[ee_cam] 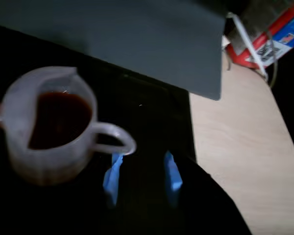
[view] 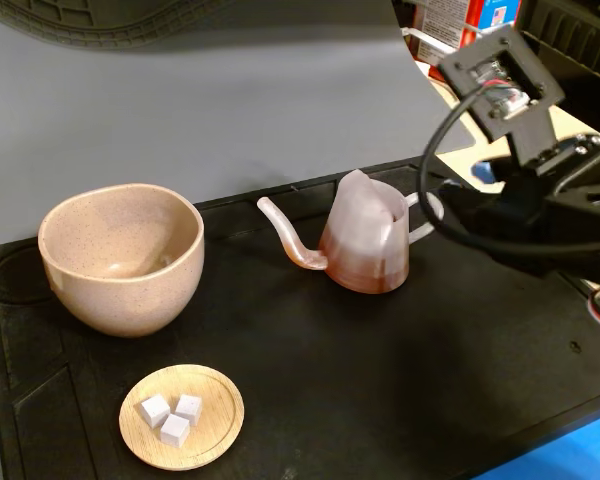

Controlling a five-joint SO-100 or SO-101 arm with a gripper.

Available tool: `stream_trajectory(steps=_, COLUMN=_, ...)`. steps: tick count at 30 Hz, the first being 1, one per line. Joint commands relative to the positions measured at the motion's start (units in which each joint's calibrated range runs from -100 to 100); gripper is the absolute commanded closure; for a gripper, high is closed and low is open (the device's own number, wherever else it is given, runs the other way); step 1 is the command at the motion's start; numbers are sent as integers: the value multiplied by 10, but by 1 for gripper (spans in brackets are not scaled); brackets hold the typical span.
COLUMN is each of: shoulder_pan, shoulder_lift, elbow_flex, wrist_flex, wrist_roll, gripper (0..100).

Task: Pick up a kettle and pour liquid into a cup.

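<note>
- Black matting [view: 380, 380] covers the table across the middle and lower part of the fixed view, with a grey board [view: 230, 110] standing behind it in the upper half.
- At centre right of that view stands the kettle [view: 365, 240], upright on the mat, its thin curved spout [view: 285, 235] reaching toward the left and its white loop handle [view: 425, 215] toward the right.
- Reddish-brown liquid [view: 365, 272] fills the lower part of the kettle; from above in the wrist view it shows as a dark pool [ee_cam: 59, 120] in the open top.
- On the left of the fixed view sits the cup [view: 120, 255], upright, well apart from the kettle, the spout tip pointing its way.
- Near the lower left, below the cup, a small wooden dish [view: 182, 415] carries three white cubes [view: 175, 415].
- From the right edge of the fixed view the black arm [view: 540, 210] reaches in, its front just beside the handle.
- At lower centre of the wrist view the gripper [ee_cam: 142, 171] is spread moderately wide and holds nothing; its blue-padded fingers [ee_cam: 112, 178] sit just below the handle loop, the left-hand one almost at it, though contact cannot be told.
- At the right of the wrist view lies a pale wooden tabletop [ee_cam: 240, 156], with a red-and-blue printed box [ee_cam: 274, 34] in the upper right corner.
</note>
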Motion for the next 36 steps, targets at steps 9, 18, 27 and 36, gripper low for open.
stream_trajectory(steps=9, shoulder_pan=12, shoulder_lift=61, elbow_flex=-86, wrist_flex=-10, wrist_roll=67, gripper=88)
stream_trajectory(steps=18, shoulder_pan=3, shoulder_lift=92, elbow_flex=-91, wrist_flex=-10, wrist_roll=68, gripper=83)
stream_trajectory(steps=27, shoulder_pan=-8, shoulder_lift=126, elbow_flex=-102, wrist_flex=-16, wrist_roll=68, gripper=80)
stream_trajectory(steps=36, shoulder_pan=11, shoulder_lift=224, elbow_flex=-129, wrist_flex=-145, wrist_roll=68, gripper=80)
